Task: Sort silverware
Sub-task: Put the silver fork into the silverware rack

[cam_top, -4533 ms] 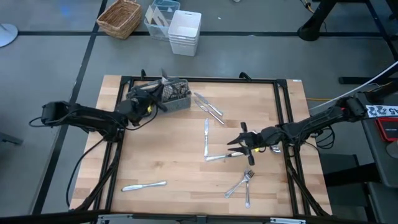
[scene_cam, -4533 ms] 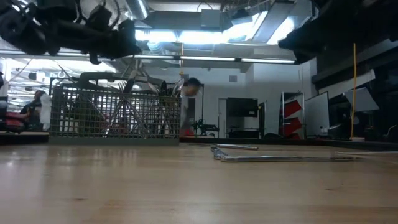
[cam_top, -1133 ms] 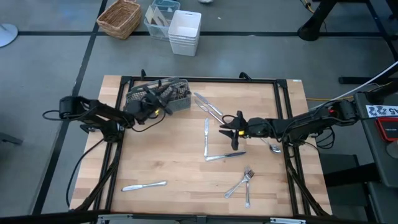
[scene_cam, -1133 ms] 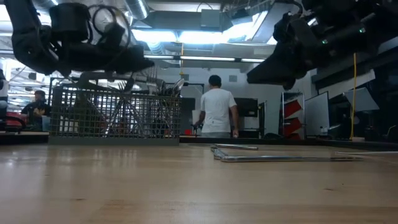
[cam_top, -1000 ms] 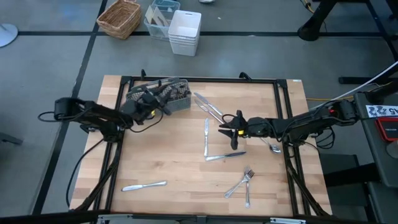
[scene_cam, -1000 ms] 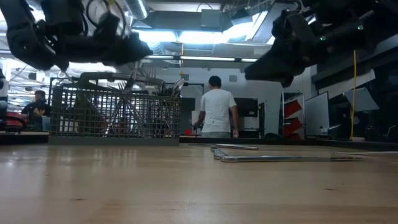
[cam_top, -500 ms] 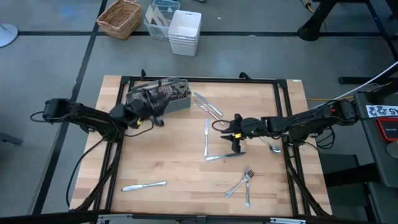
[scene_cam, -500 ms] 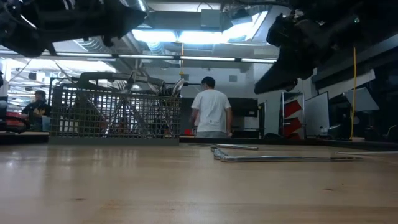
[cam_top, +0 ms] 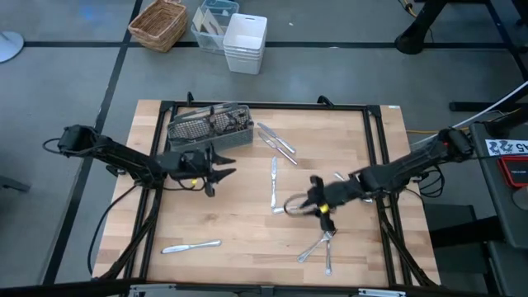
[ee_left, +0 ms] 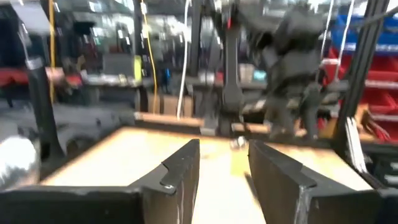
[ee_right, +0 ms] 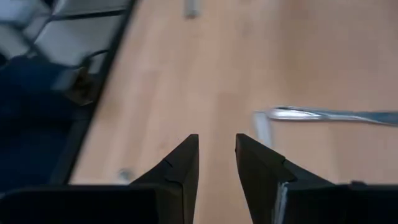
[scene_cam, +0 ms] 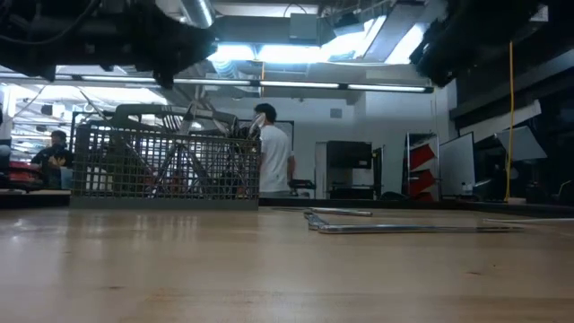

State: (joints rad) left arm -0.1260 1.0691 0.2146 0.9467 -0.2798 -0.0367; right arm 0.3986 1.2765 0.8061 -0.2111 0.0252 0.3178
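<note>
Silverware lies scattered on the wooden table: two pieces [cam_top: 276, 140] near the caddy, a knife [cam_top: 273, 177] in the middle, forks [cam_top: 318, 246] near the front, a knife [cam_top: 191, 246] at the front left. The grey wire-mesh caddy [cam_top: 210, 125] stands at the far left with pieces upright in it. My left gripper [cam_top: 221, 175] hovers open in front of the caddy, pointing toward the table's right, its fingers [ee_left: 180, 171] empty. My right gripper [cam_top: 299, 205] hangs open above a piece lying mid-table [cam_top: 285, 209], tipped downward; another piece [ee_right: 329, 115] shows beyond its fingers.
Black frame rails [cam_top: 375, 148] run along the table's edges. Off the table at the back stand a wicker basket [cam_top: 158, 23] and a white bin [cam_top: 245, 41]. A person [scene_cam: 273, 152] walks in the room behind. Silverware lies between the two grippers and the front edge.
My left gripper has swung away from the caddy toward the table's near side and middle, turning until it points toward the right edge. My right gripper has moved toward the near edge, sunk slightly and tipped downward over the mid-table piece. The silverware has stayed in place.
</note>
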